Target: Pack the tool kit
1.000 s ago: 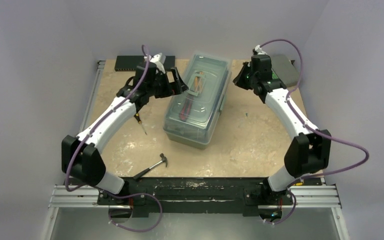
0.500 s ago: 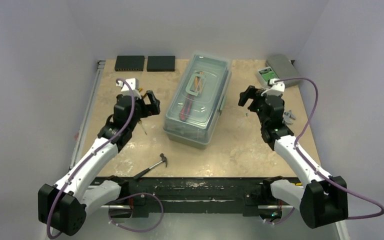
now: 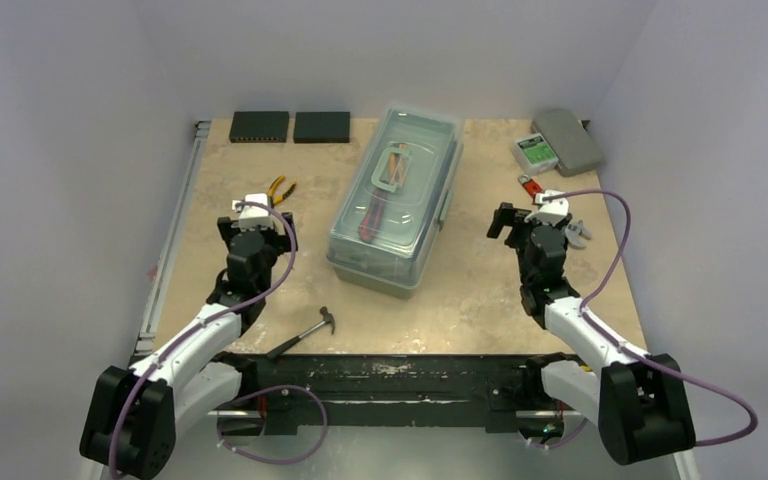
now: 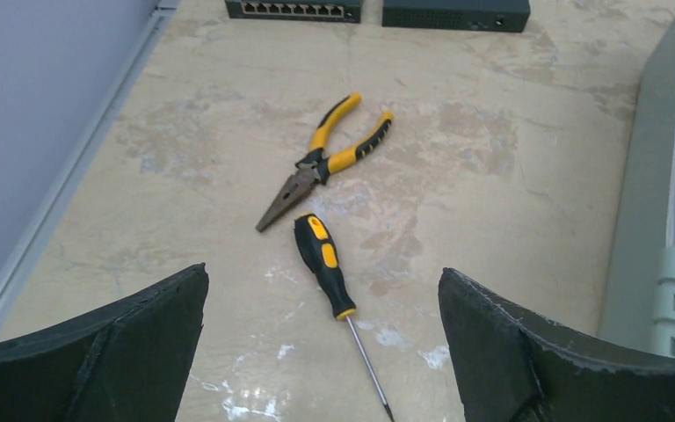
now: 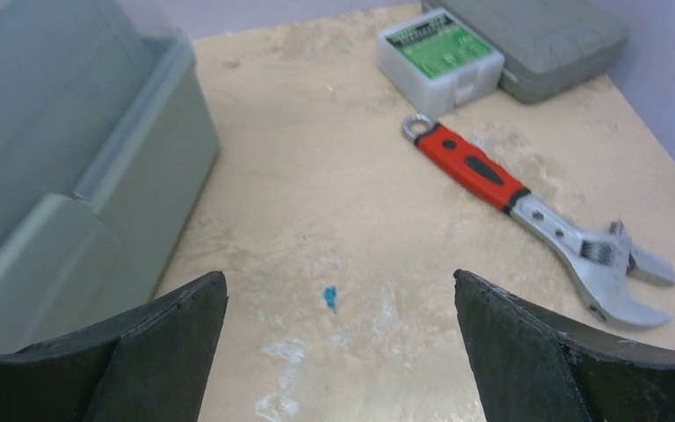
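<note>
The sage-green tool kit (image 3: 395, 200) stands in the middle of the table with its translucent lid down; its side shows in the left wrist view (image 4: 659, 176) and the right wrist view (image 5: 70, 176). My left gripper (image 3: 257, 222) hovers open left of it, over a black-and-yellow screwdriver (image 4: 325, 259), with yellow-handled pliers (image 4: 325, 158) just beyond. My right gripper (image 3: 530, 222) is open on the box's right, with bare table between its jaws (image 5: 339, 276). A red-handled adjustable wrench (image 5: 527, 207) lies to its right. A hammer (image 3: 305, 332) lies near the front edge.
Two flat black boxes (image 3: 259, 125) (image 3: 322, 126) sit at the back left. A grey case (image 3: 572, 140) and a small white box with a green label (image 3: 533, 150) are at the back right. A metal rail (image 3: 165, 250) runs along the table's left edge.
Both arms have drawn back from beside the far end of the toolbox toward their bases. The pliers and the wrench, covered before, now show.
</note>
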Motion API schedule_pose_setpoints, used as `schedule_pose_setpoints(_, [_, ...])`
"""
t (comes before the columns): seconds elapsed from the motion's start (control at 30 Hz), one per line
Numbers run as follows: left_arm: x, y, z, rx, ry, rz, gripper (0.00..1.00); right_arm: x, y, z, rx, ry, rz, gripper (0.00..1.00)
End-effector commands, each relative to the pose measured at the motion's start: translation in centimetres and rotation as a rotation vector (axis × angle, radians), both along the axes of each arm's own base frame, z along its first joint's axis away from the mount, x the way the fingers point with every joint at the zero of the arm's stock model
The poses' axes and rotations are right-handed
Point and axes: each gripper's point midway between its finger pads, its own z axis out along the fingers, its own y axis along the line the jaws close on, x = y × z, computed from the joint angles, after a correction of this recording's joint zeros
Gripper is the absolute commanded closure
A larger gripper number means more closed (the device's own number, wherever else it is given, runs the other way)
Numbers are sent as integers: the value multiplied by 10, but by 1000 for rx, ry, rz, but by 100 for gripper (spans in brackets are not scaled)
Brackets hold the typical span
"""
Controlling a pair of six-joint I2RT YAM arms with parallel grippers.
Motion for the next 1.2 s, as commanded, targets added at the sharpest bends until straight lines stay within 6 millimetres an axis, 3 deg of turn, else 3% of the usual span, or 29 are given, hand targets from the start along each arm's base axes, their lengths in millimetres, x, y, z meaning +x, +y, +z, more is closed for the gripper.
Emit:
schedule_pose_setpoints(0.0, [8,22,20,56,-101,86,0,1,-24,-8,2,-64,-103,1])
schedule_pose_setpoints(0.1, [9,31,-7,12,-76,115,0,3,-31,-17,33,-82,-102,1])
schedule_pose_setpoints(0.17, [10,41,-14,-6,-64,148,0,5,-37,-21,34,-93,-122,1])
schedule_pose_setpoints(0.27, [13,54,-6,-12,-138,174,0,4,-49,-31,-6,-110,-177,1])
schedule_pose_setpoints(0.47, [26,42,-6,58,-151,62,5,13,-46,-41,-56,-114,-152,1])
schedule_pose_setpoints(0.57, [24,59,-15,37,-227,148,2,21,-38,-50,-106,-134,-87,2])
schedule_pose_setpoints(0.7, [28,49,-19,47,-214,75,0,31,-31,-56,-99,-83,-40,1])
schedule_pose_setpoints(0.8, [43,26,-25,94,-131,-84,5,34,-33,-63,-126,-29,-44,1])
schedule_pose_setpoints(0.9, [45,25,-25,89,-128,-102,3,36,-30,-62,-104,-27,-33,1])
schedule_pose_setpoints(1.0, [46,37,-25,72,-116,-27,6,36,-30,-59,-103,-49,-36,1])
schedule_pose_setpoints(1.03, [46,46,-25,70,-112,28,1,36,-31,-60,-105,-42,-39,1])
schedule_pose_setpoints(1.17, [45,51,-25,40,-114,72,0,36,-31,-60,-108,-45,-38,1])
